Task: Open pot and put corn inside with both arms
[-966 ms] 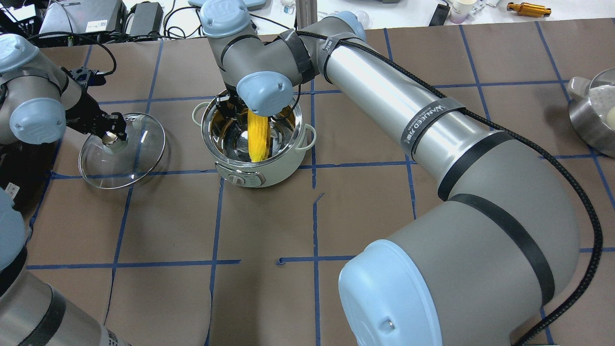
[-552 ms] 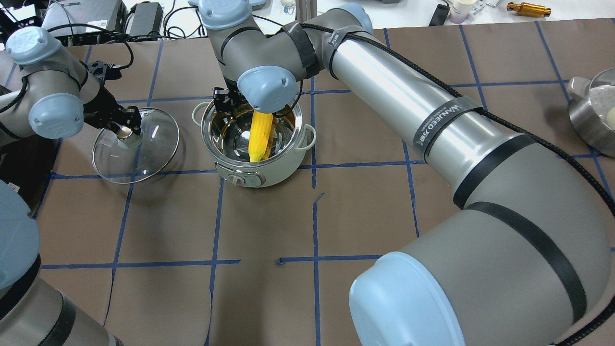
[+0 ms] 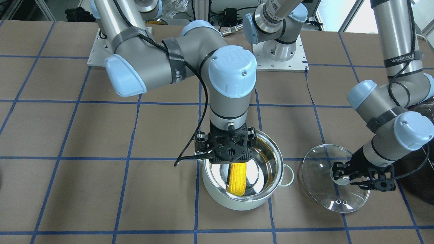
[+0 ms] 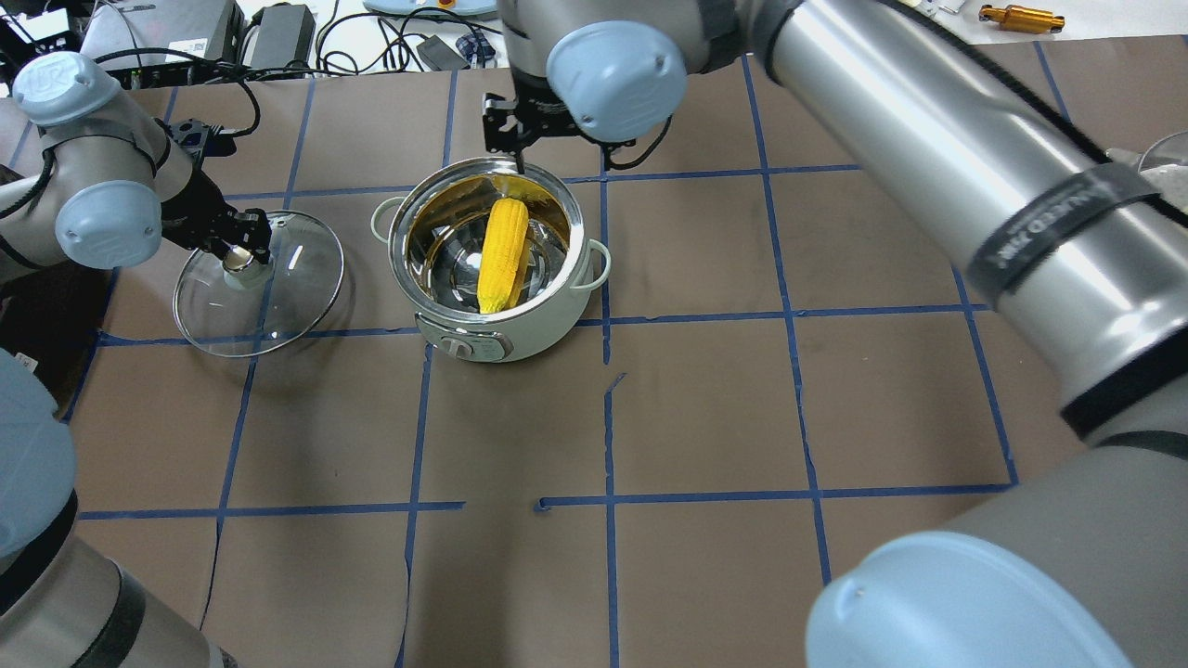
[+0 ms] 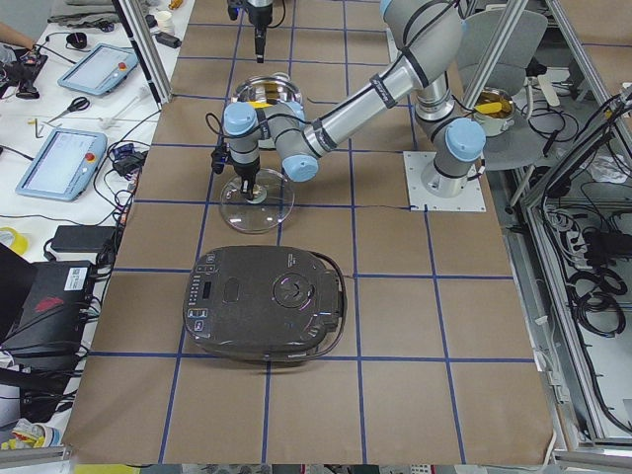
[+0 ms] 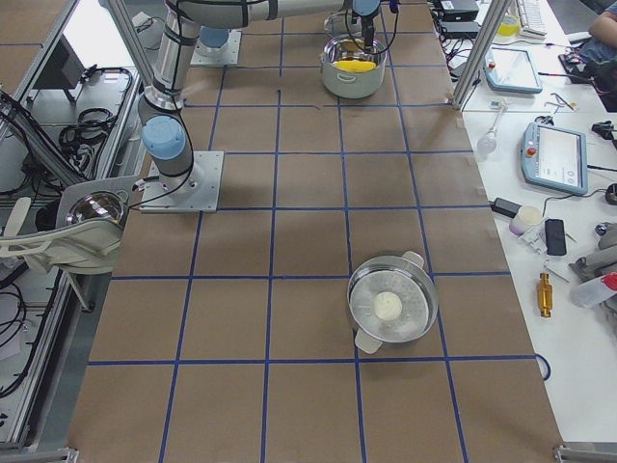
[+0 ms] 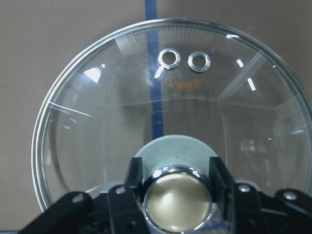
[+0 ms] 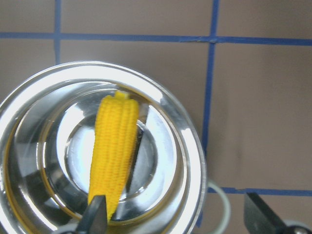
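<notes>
The pale mint-white pot (image 4: 464, 334) stands open on the brown table, and it also shows in the front view (image 3: 237, 202). The yellow corn (image 4: 501, 255) lies inside it, leaning on the steel wall, and shows in the right wrist view (image 8: 114, 156) too. My right gripper (image 8: 175, 207) is open and empty, above the pot's rim (image 3: 230, 154). My left gripper (image 7: 178, 195) is shut on the beige knob of the glass lid (image 4: 278, 297). It holds the lid level at the table's surface left of the pot (image 3: 334, 195). I cannot tell whether the lid touches the table.
A black appliance with a dark lid (image 5: 267, 301) stands on the table beyond the glass lid on my left. A steel pan with a white ball in it (image 6: 390, 304) stands far to my right. Blue tape lines cross the table.
My right gripper has let go of the corn and risen out of the pot; the corn now lies inside. My left gripper moved the lid slightly toward the pot and levelled it.
</notes>
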Action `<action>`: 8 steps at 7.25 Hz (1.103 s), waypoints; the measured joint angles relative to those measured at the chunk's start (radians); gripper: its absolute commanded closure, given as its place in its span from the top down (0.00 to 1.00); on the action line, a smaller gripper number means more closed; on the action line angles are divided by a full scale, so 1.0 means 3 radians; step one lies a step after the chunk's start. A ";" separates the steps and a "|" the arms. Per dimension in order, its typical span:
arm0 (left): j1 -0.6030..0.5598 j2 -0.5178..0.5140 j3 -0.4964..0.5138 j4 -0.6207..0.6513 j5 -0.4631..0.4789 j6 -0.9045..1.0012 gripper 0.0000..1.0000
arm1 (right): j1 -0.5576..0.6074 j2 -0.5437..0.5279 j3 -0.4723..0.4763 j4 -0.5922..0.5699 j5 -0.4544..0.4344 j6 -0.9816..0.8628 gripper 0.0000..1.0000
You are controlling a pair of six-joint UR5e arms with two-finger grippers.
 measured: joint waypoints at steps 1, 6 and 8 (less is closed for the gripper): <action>0.0006 -0.0008 -0.0008 0.0000 0.0003 -0.0041 0.80 | -0.0221 -0.0248 0.0270 0.0071 -0.0003 -0.0018 1.00; -0.0032 0.0148 0.0052 -0.0096 0.0016 -0.0210 0.99 | -0.1121 -0.1435 0.1514 0.0176 -0.0079 -0.0548 1.00; -0.0232 0.0473 0.0253 -0.0589 0.0021 -0.0470 1.00 | -0.1147 -0.1498 0.1392 0.0528 -0.0206 -0.0530 1.00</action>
